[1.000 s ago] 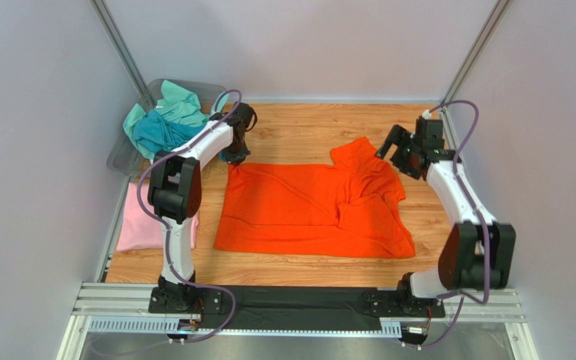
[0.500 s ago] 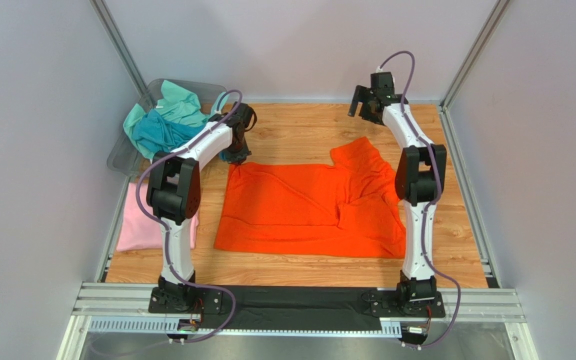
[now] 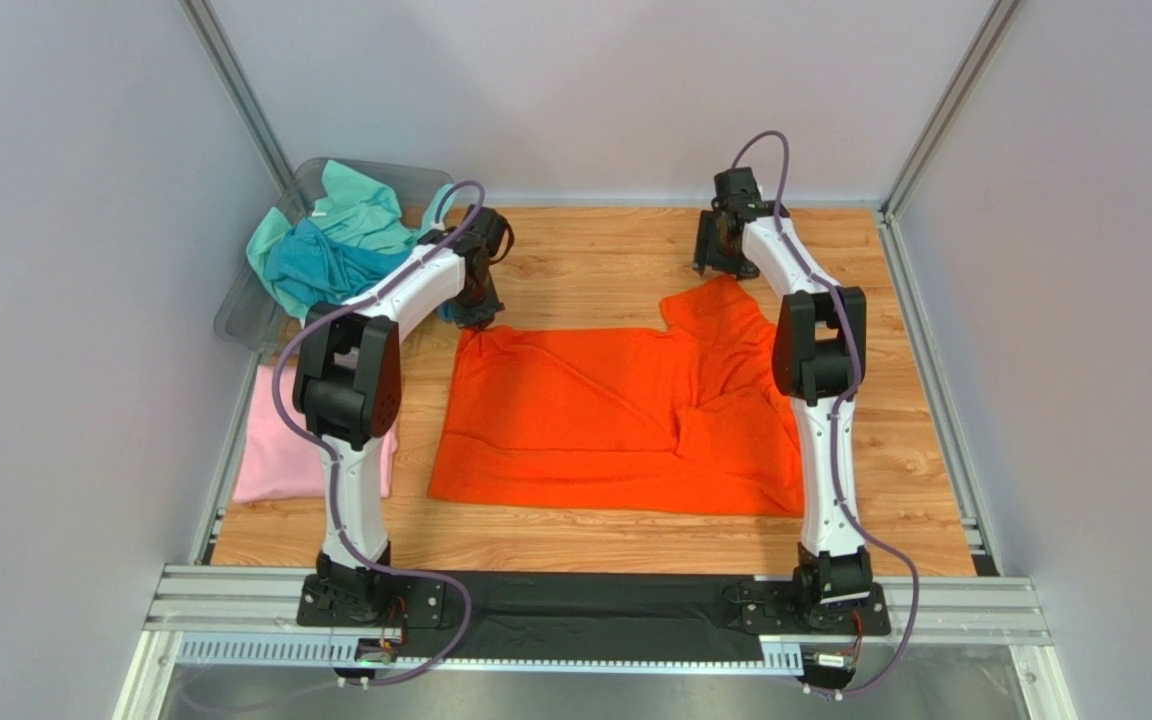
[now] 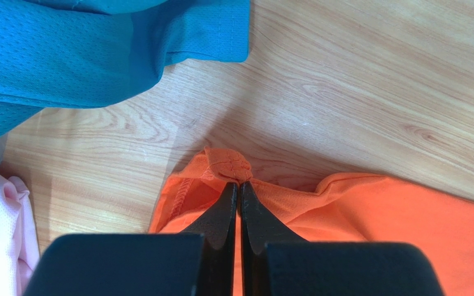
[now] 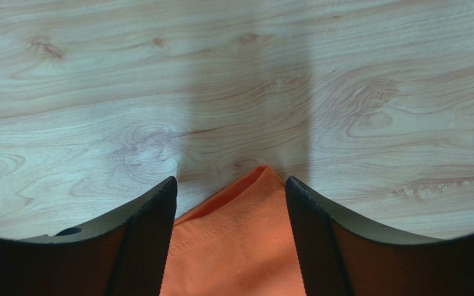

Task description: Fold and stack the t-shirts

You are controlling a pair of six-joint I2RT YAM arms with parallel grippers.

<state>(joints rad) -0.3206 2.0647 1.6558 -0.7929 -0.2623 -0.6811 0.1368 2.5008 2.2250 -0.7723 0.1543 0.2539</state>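
The orange t-shirt (image 3: 612,413) lies spread on the wooden table, its right part rumpled. My left gripper (image 3: 473,318) is shut on the shirt's far left corner; in the left wrist view the jaws (image 4: 239,185) pinch a bunched bit of orange hem (image 4: 227,165). My right gripper (image 3: 717,263) is open over the shirt's far right corner. In the right wrist view its fingers (image 5: 230,185) straddle the orange corner (image 5: 233,246) without closing on it.
A pale pink t-shirt (image 3: 274,443) lies folded at the left edge. Teal (image 3: 319,267) and mint green (image 3: 357,203) shirts are heaped in the grey see-through bin (image 3: 387,168) at the far left. Teal cloth (image 4: 97,49) hangs close to my left gripper.
My right arm swung from the table's right side up to the far edge, then came down over the shirt's far right corner. The left gripper has held still.
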